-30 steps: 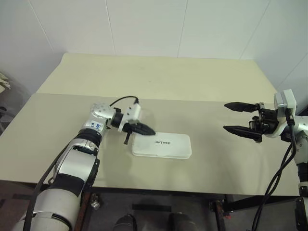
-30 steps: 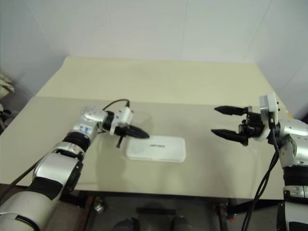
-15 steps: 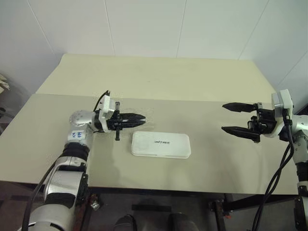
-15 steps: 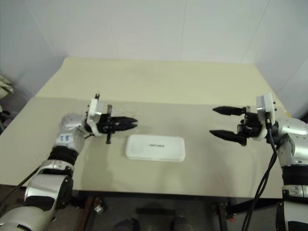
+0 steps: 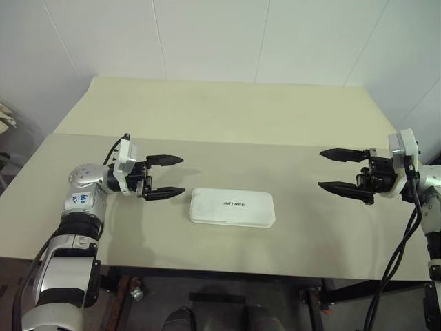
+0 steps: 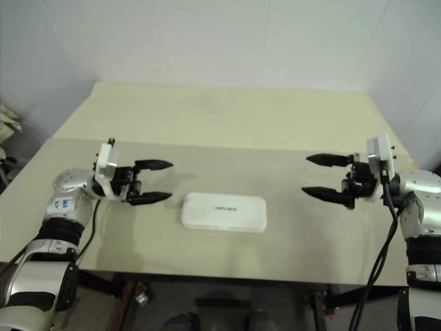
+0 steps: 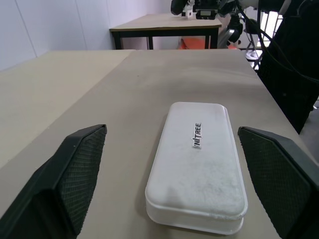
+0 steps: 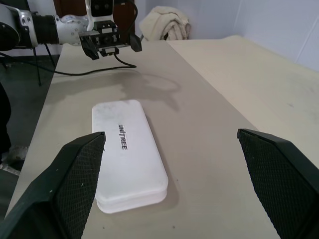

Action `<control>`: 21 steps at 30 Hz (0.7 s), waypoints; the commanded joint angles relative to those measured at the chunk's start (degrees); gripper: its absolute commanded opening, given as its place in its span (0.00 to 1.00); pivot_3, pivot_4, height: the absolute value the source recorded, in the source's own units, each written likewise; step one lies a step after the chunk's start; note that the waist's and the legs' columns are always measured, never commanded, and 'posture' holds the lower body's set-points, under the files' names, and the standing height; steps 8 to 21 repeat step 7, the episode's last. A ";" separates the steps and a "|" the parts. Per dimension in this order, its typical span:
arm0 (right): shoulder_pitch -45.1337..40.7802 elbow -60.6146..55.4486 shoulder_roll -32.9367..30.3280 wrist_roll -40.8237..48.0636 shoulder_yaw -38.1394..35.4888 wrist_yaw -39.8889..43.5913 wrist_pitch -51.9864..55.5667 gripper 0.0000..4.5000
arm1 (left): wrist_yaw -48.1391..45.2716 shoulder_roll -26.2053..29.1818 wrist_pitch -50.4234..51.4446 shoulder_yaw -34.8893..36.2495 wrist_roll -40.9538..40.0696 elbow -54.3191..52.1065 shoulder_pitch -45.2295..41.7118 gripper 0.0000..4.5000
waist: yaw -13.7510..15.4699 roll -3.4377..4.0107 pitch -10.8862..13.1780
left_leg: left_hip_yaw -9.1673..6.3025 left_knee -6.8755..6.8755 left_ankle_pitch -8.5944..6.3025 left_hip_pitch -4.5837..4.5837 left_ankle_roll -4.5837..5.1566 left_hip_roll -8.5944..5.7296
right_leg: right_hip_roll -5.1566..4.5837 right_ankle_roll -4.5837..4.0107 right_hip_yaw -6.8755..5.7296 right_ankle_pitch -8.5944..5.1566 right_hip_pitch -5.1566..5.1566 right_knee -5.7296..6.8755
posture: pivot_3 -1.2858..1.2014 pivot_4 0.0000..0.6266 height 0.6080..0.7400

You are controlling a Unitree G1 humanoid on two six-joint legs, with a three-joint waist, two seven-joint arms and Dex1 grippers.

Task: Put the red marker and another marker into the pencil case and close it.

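The white pencil case (image 5: 232, 207) lies shut and flat on the table, black lettering on its lid. It also shows in the left wrist view (image 7: 197, 159) and the right wrist view (image 8: 129, 149). The red marker and the other marker are hidden. My left gripper (image 5: 180, 175) hovers open just off the case's left end, pointing at it, fingers (image 7: 75, 174) wide with nothing between them. Well off the case's right end, my right gripper (image 5: 322, 169) is open too and points at the case, nothing between its fingers (image 8: 75, 179).
The beige table (image 5: 227, 117) stretches back to a white wall, with a seam running across its middle. Its front edge lies close below the case. A bundled cloth (image 8: 164, 22) and another table (image 7: 164, 22) stand beyond the tabletop's ends.
My left gripper has drawn back leftward from the case's left end and gone from shut to wide open. The case and the right gripper have stayed put.
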 commanded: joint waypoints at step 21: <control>6.03 -10.69 1.28 3.02 -4.29 0.23 1.06 1.00 | -6.32 4.04 2.66 1.18 -3.10 0.41 -2.70 1.00 | 0.00 0.00 0.00 | 0.00 -0.02 -0.01 0.00 -0.03 0.03 | 0.03 -0.06 -0.03 -0.04 -0.01 0.02 | 0.52 0.24 1.00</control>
